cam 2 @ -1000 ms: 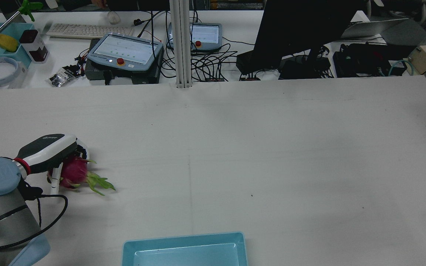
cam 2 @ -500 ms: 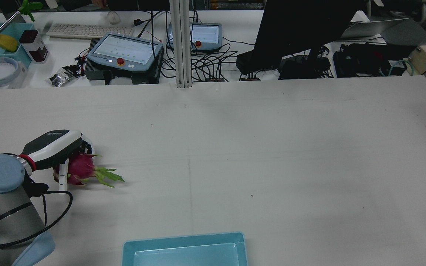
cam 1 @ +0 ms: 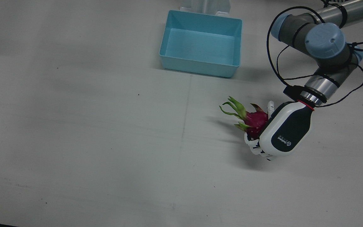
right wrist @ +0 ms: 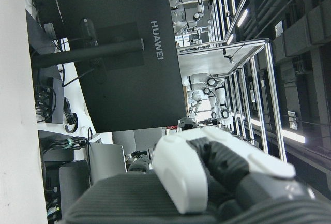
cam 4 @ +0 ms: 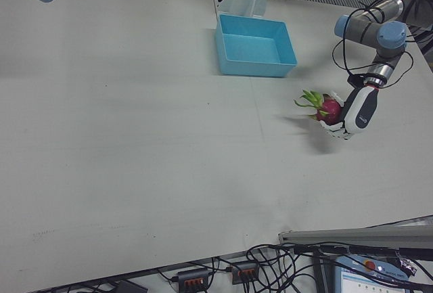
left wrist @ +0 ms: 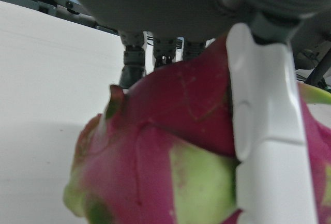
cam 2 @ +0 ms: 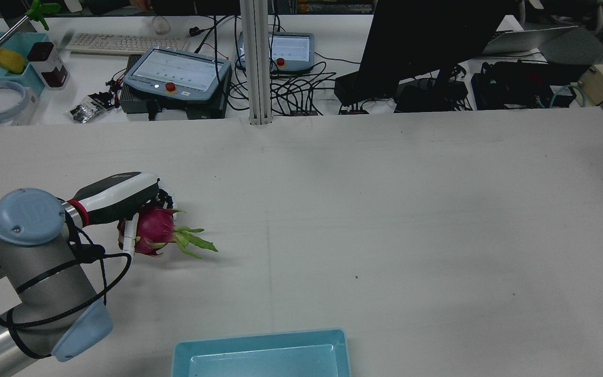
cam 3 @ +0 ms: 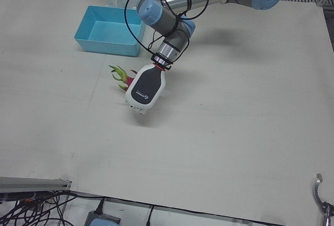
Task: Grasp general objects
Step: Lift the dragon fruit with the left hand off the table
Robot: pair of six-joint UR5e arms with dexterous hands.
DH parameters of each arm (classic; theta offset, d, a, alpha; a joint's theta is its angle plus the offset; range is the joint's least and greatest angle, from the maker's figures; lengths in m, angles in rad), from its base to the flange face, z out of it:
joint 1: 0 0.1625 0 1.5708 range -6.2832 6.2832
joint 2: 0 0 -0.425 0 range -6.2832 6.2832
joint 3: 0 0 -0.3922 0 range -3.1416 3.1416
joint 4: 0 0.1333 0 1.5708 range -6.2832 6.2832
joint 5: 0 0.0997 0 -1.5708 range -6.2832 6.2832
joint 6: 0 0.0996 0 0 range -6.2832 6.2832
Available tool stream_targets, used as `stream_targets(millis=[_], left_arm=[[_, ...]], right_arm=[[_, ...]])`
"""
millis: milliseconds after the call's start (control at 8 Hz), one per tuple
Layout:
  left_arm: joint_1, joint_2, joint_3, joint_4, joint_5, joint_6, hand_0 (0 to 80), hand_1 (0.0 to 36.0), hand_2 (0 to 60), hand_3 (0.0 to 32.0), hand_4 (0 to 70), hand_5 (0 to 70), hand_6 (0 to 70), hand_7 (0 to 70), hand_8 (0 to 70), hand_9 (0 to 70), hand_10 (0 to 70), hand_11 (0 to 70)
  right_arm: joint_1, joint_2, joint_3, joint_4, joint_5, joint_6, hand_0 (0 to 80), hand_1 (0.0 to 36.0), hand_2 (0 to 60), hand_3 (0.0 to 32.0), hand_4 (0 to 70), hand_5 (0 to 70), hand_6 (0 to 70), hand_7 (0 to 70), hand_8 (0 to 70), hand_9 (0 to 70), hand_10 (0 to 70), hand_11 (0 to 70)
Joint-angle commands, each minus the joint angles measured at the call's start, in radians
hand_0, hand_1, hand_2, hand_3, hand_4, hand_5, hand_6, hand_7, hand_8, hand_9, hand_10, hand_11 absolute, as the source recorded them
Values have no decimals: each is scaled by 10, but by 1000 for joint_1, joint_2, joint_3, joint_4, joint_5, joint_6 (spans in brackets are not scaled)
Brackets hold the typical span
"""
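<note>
While the left arm reaches out over the white bench (cam 1: 90,142), the scene reads as follows.

Left hand: the white-and-black many-fingered left hand (cam 1: 284,130) is closed around the magenta dragon fruit with green leafy scales (cam 1: 254,119), palm down over it.

Grip detail: in the left hand view a white finger (left wrist: 269,131) lies straight across the fruit's red skin, and grey fingers curl behind it, so the fruit is pinched from two sides.

Fruit position: it sits under and partly ahead of the palm, its green tips pointing away from the wrist towards the middle of the bench; only the rear half is covered.

Contact with bench: the shadow in the front view lies apart from the fruit, which suggests it is clear of the surface; this is a judgement.

Why held so: a top-down wrap likely suits a rounded, bumpy fruit, leaving the fragile leaves free.

Bin: the light-blue rectangular plastic bin (cam 1: 202,42) stands empty, well apart from the fruit, near the pedestals.

Right hand: seen only in its own view (right wrist: 207,182), white and dark fingers folded against the palm with nothing visible in them.
</note>
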Motion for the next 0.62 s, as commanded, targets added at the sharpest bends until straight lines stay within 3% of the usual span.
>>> stream_targets(millis=[0,250,500], left_arm=[[-12,-106,-3,39,134,-101,586,223,600,0,700,700,700,700,698,700,665,700],[-28,-156,-14,38,260,-172,601,248,600,0,700,700,700,700,700,700,700,700],[-45,-233,-57,100,340,-178,633,267,600,0,700,700,700,700,700,700,700,700]], right_arm=[[0,0,1,0,1,0,0,0,0,0,0,0,0,0,0,0,0,0],[0,0,1,0,1,0,0,0,0,0,0,0,0,0,0,0,0,0],[0,0,-1,0,1,0,0,0,0,0,0,0,0,0,0,0,0,0]])
